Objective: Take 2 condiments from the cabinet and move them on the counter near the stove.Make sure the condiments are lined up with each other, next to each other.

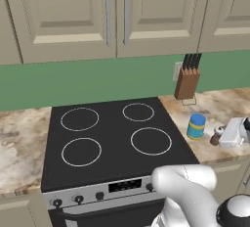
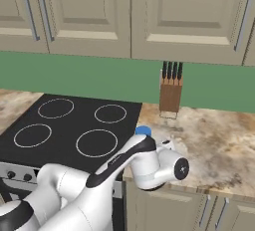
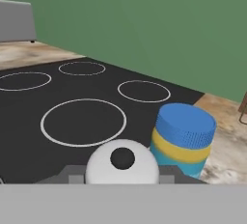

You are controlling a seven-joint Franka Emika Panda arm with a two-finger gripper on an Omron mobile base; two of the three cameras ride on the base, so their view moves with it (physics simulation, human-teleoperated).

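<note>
1. Marbled counter [image 1: 222, 104] right of the stove [image 1: 112, 135] carries the blue jar [image 1: 196, 126], standing upright just beside the cooktop's edge.
2. Beside the jar, away from the stove, the gripper [image 1: 220, 136] is pinched on the brown shaker [image 1: 216, 135], low over the counter.
3. Risk, as judged: releasing while tilted could topple the shaker into the jar, spoiling the line-up.

Marbled counter [image 1: 219, 104], blue jar [image 1: 196, 126], brown shaker [image 1: 216, 135], knife block [image 1: 187, 81]
</note>
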